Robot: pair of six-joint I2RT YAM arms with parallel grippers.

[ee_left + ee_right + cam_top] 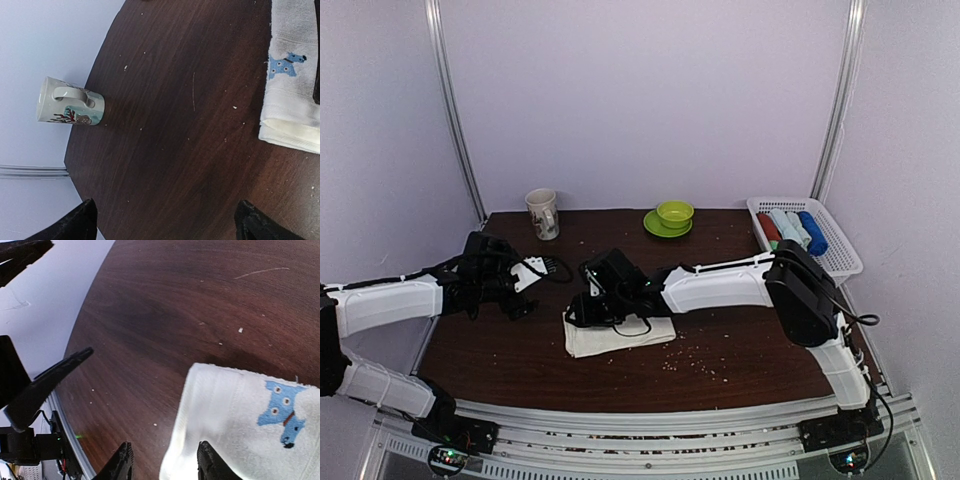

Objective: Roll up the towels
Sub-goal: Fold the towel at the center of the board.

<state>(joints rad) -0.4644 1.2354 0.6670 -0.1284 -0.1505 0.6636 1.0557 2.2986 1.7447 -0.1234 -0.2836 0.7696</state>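
A cream-white towel (620, 337) with a blue dog print (280, 412) lies folded flat on the dark wooden table (740, 300), left of centre. My right gripper (578, 312) hovers low over its left end. In the right wrist view the right gripper (165, 465) is open, its fingers apart on either side of the towel's (235, 430) edge and pinching nothing. My left gripper (558, 268) is just up and left of the towel. In the left wrist view the left gripper (167, 225) is wide open over bare wood, with the towel (295, 100) off to its right.
A printed mug (543, 213) stands at the back left, also seen in the left wrist view (70, 107). A green bowl on a green plate (674, 213) sits at the back centre. A white basket (840, 258) at the right holds red, pale blue and dark blue rolls (790, 228). Crumbs dot the wood.
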